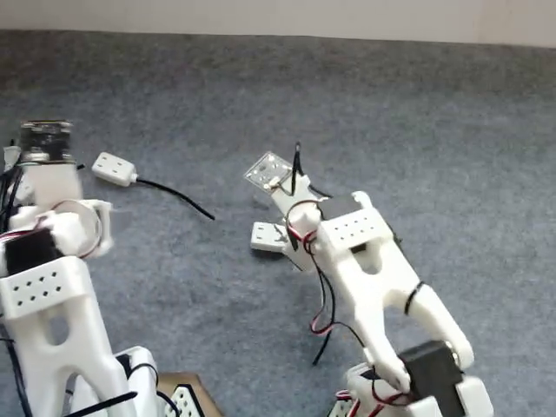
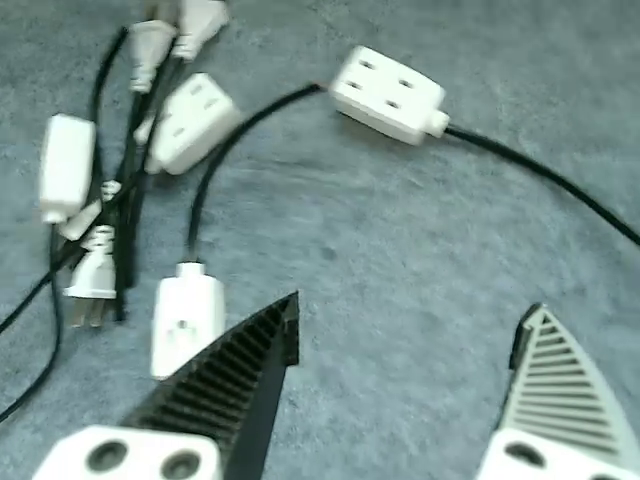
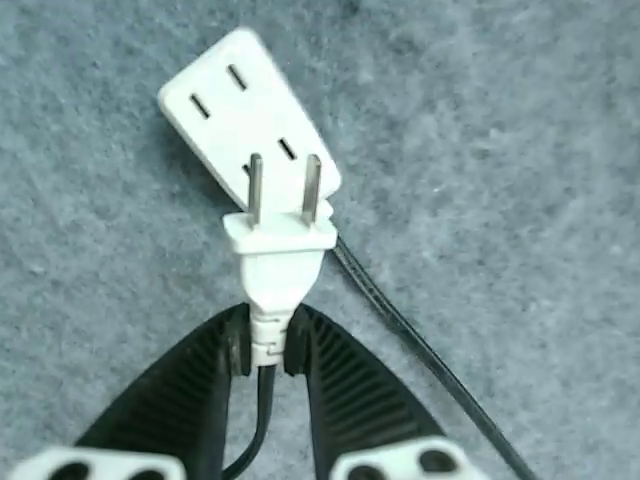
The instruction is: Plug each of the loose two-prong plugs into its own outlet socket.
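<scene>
Clamping two-prong plug at its neck with right gripper; prong tips overlapping outlet block, contact hard to judge. Left gripper fully open, holding nothing; second outlet block at 10 o'clock from table centre, high view.

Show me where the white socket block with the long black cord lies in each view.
High view: the socket block lies at the left of the grey carpet, its black cord running right.
Left wrist view: the same block lies beyond the open left gripper.
Right wrist view: another block lies here, just beyond the plug in the right gripper.
Shared landmark: the black cord leaving the block's end.
</scene>
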`<state>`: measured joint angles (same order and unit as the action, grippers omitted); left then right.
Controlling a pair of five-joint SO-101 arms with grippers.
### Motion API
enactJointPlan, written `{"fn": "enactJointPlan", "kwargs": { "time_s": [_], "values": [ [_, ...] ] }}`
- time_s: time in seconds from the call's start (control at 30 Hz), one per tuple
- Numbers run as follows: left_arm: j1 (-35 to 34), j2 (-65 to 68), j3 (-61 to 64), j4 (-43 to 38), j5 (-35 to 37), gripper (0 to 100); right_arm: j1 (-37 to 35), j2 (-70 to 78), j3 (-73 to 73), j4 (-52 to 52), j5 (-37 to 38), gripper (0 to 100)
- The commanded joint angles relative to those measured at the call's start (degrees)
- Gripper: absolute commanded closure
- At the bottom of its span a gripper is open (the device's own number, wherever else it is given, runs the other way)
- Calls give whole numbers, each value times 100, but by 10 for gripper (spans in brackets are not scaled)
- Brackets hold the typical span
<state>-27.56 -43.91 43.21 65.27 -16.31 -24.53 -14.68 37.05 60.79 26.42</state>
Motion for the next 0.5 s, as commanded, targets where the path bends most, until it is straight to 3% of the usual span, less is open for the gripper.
{"fn": "enactJointPlan", "kwargs": {
  "time_s": [0.0, 0.2, 0.47],
  "values": [
    [664, -4, 101, 360, -308, 659, 57, -813, 233, -497, -158, 991],
    [1525, -22, 611, 686, -730, 659, -576, -2501, 1499, -1851, -747, 991],
    [1701, -31, 919, -519, -105, 659, -1112, -3336, 2193, -2299, -835, 991]
  ]
}}
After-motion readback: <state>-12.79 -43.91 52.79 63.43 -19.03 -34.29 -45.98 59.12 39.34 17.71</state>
